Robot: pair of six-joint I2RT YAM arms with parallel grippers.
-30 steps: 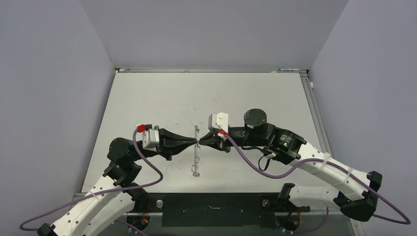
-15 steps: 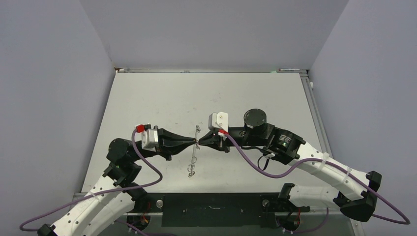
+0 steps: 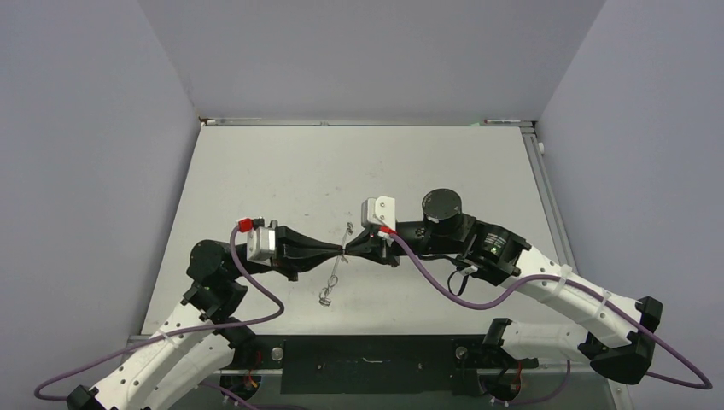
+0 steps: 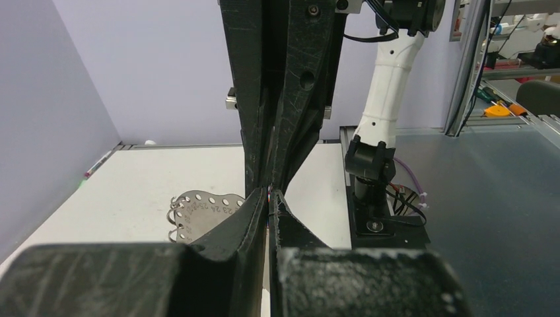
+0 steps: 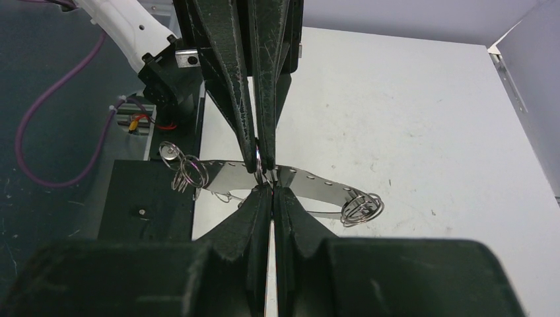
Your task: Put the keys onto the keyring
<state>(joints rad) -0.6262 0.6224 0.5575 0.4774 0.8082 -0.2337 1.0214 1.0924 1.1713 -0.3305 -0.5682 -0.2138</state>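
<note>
I see the left gripper (image 3: 337, 250) and right gripper (image 3: 348, 249) tip to tip at centre frame, both pinched shut on the keyring (image 3: 331, 278), which trails toward the bottom edge. I can't make out a key.

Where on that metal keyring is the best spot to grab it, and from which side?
Probably the bare middle of the keyring, between the loop clusters at its ends. It is a thin flat band, so come at its edge, fingers closing on the two flat faces. The left end effector and right end effector meet it there, from opposite faces.
</note>
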